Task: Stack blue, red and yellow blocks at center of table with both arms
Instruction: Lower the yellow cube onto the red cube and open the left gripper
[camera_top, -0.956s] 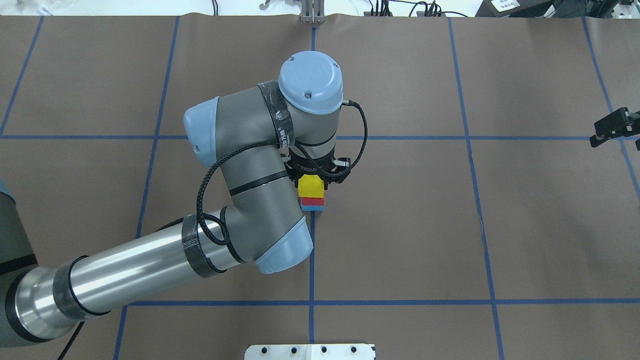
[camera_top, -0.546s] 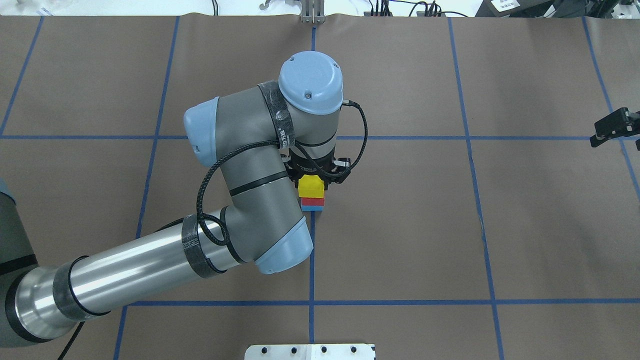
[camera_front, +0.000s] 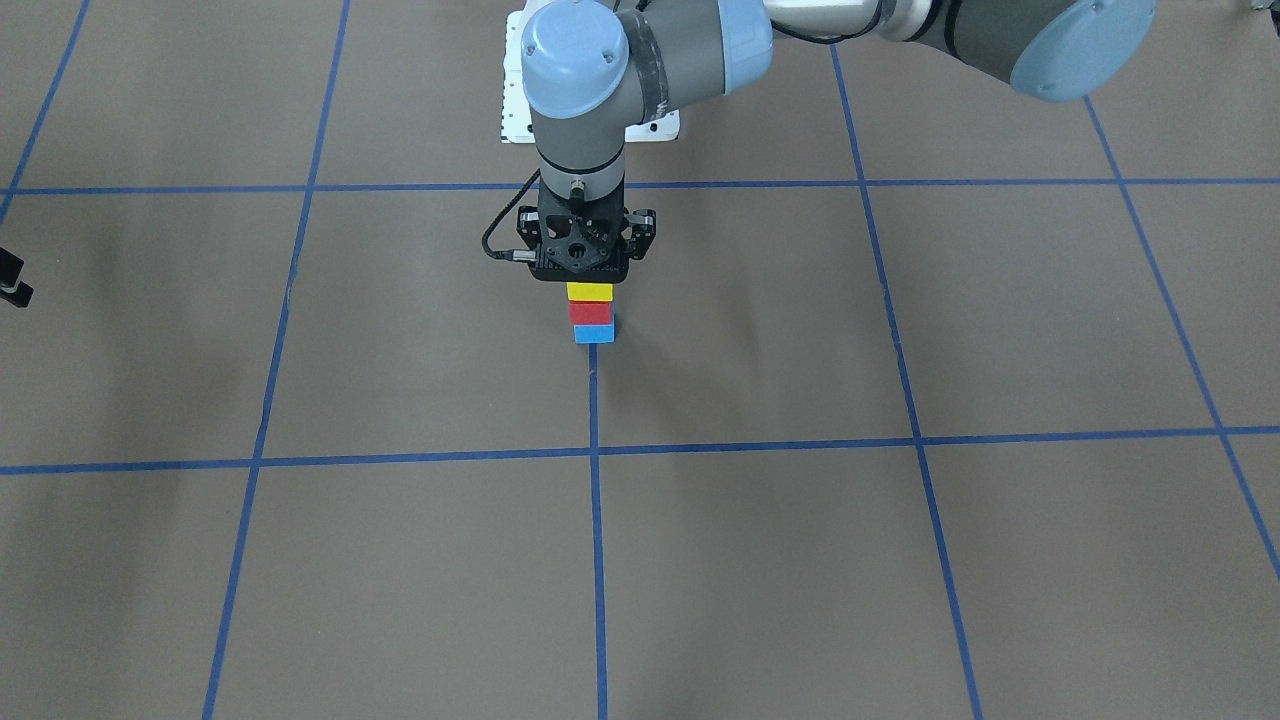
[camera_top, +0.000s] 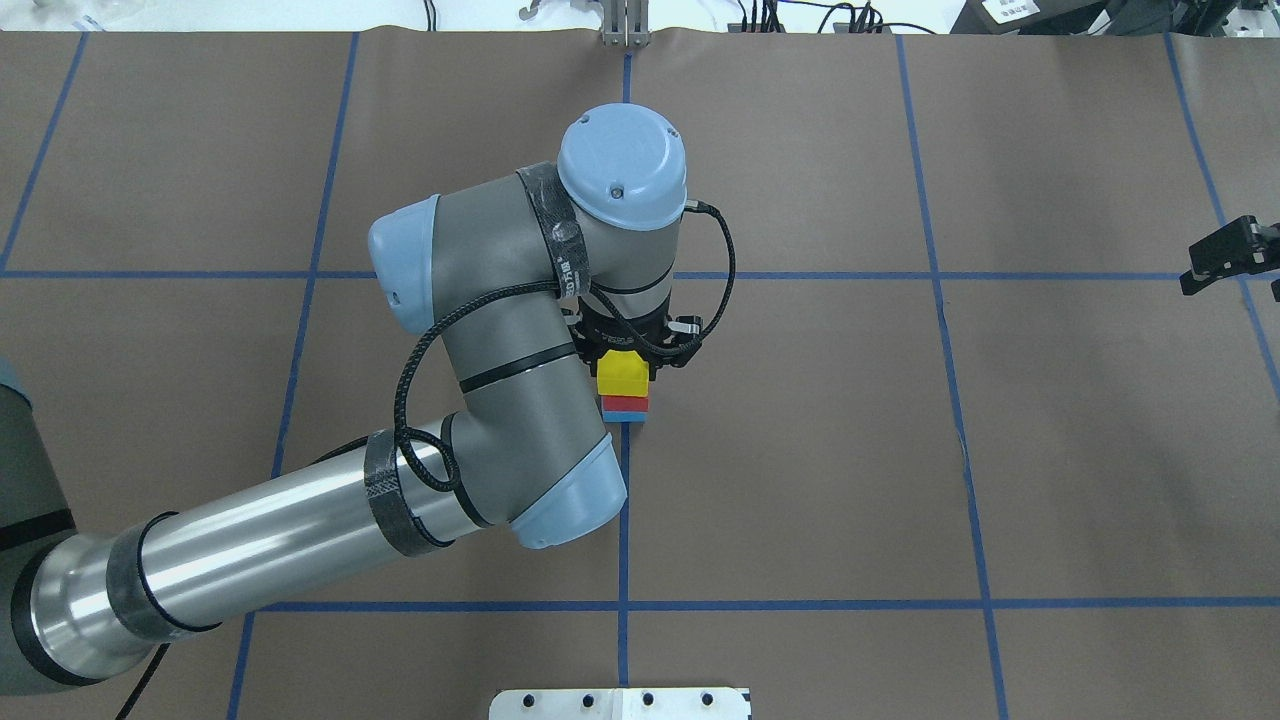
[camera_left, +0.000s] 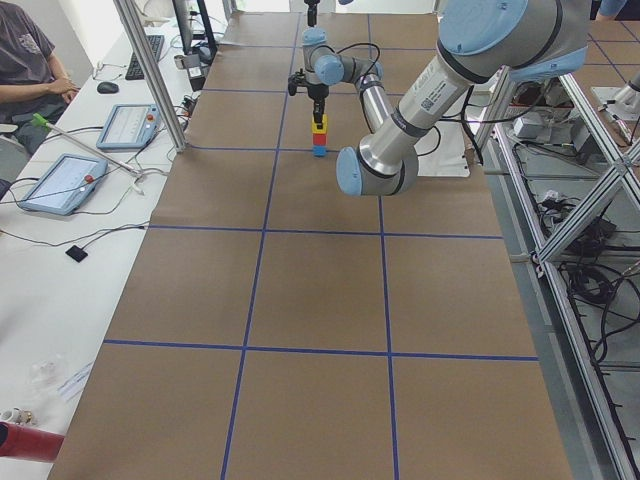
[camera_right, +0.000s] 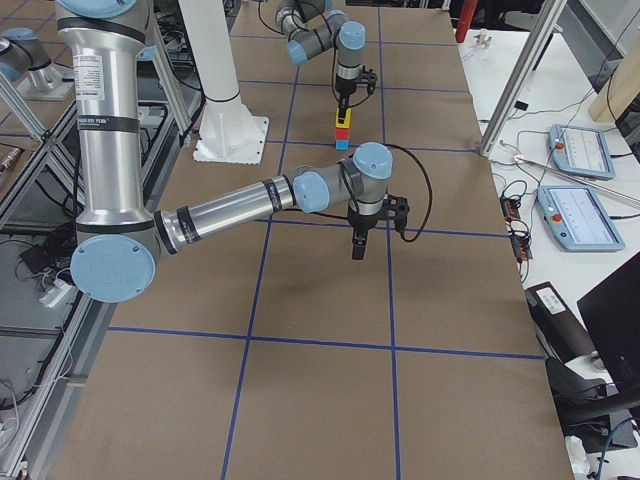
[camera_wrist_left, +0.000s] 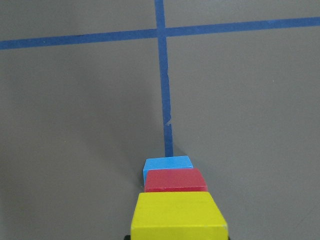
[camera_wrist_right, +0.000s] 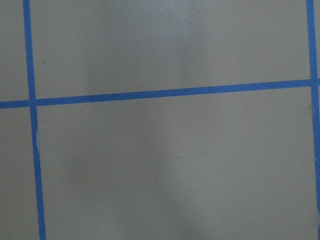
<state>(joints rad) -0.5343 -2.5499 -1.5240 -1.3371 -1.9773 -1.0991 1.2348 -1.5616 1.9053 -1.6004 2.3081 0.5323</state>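
Three-block stack (camera_front: 591, 313) beneath left gripper (camera_front: 589, 284)

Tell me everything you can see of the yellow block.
The yellow block is a small, plain, matte brick. It lies level and square on the red block, topping a three-high stack with the blue block lowest, at a blue tape line. The left claw sits directly above it and grips it.

The brown table (camera_front: 800, 560) carries blue tape lines (camera_front: 597, 560). The blue block (camera_front: 594, 334) rests on one line; a white plate (camera_top: 620, 703) lies well apart from it.
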